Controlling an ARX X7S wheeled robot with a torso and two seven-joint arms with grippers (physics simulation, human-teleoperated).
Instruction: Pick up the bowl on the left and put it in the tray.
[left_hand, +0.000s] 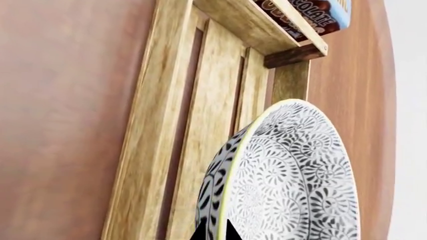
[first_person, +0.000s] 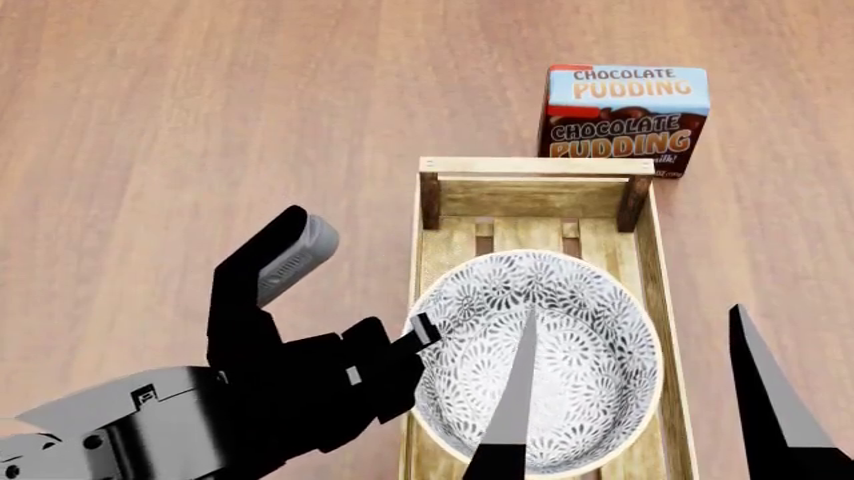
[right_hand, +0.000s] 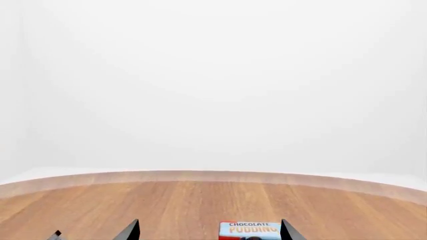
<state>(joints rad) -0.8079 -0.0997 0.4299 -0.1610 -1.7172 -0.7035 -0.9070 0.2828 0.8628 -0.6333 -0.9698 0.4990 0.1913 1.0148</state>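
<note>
Left wrist view: bowl (left_hand: 287, 175) rim pinched between left gripper (left_hand: 215, 234) fingertips, tilted above tray (left_hand: 200, 125) slats; dense grey-black floral pattern, pale rim.

Head view: bowl (first_person: 537, 358) above tray (first_person: 667, 300), left gripper (first_person: 416, 335) clamped on its left rim; pudding box (first_person: 623, 118) just beyond tray.

Right wrist view: right gripper (right_hand: 208, 231) spread wide, grasping nothing.

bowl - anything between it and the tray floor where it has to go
Nothing visible. The bowl sits over the near part of the tray, held at its rim by the left gripper. The slats shown in the left wrist view are bare, and the chocolate pudding box stands outside the far end.
</note>
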